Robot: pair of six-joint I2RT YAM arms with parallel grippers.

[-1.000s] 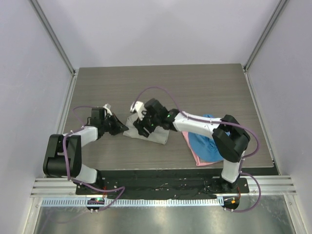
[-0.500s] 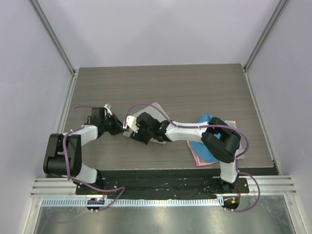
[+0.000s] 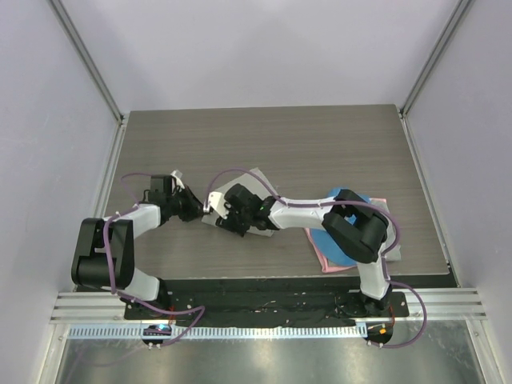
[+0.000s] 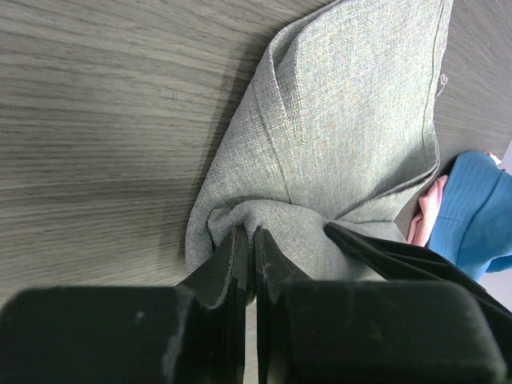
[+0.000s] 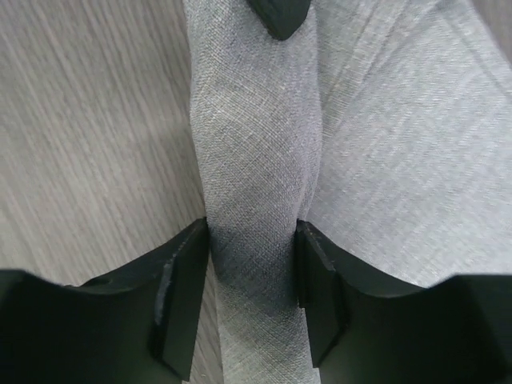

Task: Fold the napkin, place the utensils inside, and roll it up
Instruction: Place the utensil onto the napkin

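Observation:
The light grey napkin (image 3: 258,179) lies bunched and partly rolled at the table's middle left. My left gripper (image 3: 197,210) is shut on a gathered end of the napkin (image 4: 352,128), with cloth pinched between its fingertips (image 4: 248,234). My right gripper (image 3: 227,218) sits just right of the left one. It straddles the rolled ridge of napkin (image 5: 256,152), and both pads press the roll's sides (image 5: 252,240). The left gripper's tip (image 5: 280,16) shows at the roll's far end. The utensils are hidden.
A blue cloth (image 3: 334,236) lies over a pink cloth (image 3: 320,254) at the right, under the right arm's elbow. They also show at the edge of the left wrist view: blue cloth (image 4: 472,200), pink cloth (image 4: 428,212). Grey walls enclose the table.
The right gripper has come down to the napkin beside the left gripper, and its jaws have narrowed onto the roll. The left gripper has kept its hold and place.

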